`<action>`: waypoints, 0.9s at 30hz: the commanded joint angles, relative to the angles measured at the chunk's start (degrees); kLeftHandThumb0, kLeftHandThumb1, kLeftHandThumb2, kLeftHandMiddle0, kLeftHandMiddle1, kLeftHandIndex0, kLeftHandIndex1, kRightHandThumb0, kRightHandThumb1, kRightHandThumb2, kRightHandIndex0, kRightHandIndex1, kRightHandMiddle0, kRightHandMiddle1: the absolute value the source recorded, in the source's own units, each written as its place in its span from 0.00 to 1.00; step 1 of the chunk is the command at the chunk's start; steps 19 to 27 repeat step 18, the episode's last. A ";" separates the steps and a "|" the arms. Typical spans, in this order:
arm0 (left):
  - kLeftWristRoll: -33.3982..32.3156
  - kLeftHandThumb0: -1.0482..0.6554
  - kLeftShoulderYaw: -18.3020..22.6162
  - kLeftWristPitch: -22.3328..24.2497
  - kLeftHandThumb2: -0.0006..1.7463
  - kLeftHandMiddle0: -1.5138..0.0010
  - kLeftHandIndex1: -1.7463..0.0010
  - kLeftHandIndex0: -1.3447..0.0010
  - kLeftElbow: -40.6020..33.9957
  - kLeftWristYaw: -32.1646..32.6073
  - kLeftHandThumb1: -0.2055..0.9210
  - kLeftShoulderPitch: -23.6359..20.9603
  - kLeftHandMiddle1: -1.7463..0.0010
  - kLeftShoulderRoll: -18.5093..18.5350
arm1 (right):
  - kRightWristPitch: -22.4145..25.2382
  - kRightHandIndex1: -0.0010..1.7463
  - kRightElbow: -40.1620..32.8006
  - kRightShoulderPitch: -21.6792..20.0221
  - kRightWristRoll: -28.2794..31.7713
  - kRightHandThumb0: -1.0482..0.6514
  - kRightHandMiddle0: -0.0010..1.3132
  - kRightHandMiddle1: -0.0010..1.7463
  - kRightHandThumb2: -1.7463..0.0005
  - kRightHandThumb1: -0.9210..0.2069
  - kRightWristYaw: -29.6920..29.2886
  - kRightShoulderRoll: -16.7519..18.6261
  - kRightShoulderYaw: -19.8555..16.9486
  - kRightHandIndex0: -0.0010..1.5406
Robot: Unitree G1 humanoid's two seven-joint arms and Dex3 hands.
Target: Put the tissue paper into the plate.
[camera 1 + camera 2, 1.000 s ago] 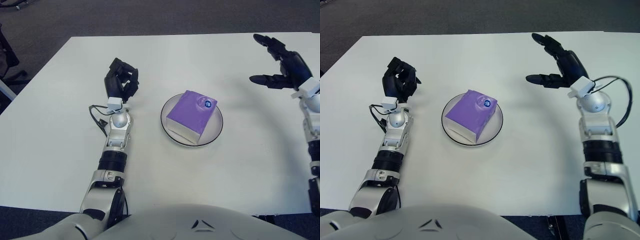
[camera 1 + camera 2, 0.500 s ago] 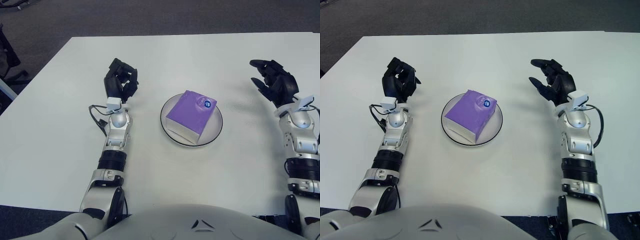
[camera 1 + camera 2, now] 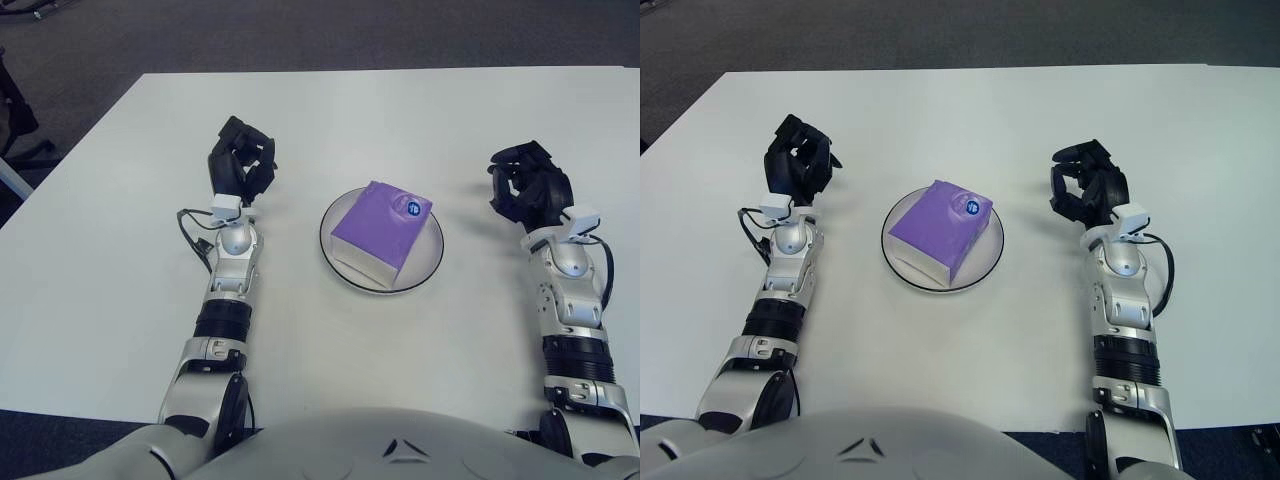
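A purple tissue pack [image 3: 381, 231] lies in a white plate with a dark rim [image 3: 432, 259] at the middle of the white table. My right hand [image 3: 525, 187] is to the right of the plate, apart from it, with its fingers curled and holding nothing. My left hand [image 3: 241, 168] is held above the table to the left of the plate, its fingers curled and empty.
The white table [image 3: 120, 260] ends at a far edge with dark carpet [image 3: 300, 35] beyond it. A dark chair base [image 3: 15, 120] stands off the table's left side.
My right hand has drawn back toward me and lowered beside the plate, and its spread fingers have curled in. The left hand, plate and tissue pack have not moved.
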 commanded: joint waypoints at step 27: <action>1.14 0.47 -1.90 1.90 0.18 0.40 0.00 0.47 6.86 -2.33 1.00 11.33 0.00 -1.98 | -5.59 1.00 5.94 4.67 -4.94 0.44 0.31 0.98 0.42 0.33 -2.73 6.53 3.02 0.48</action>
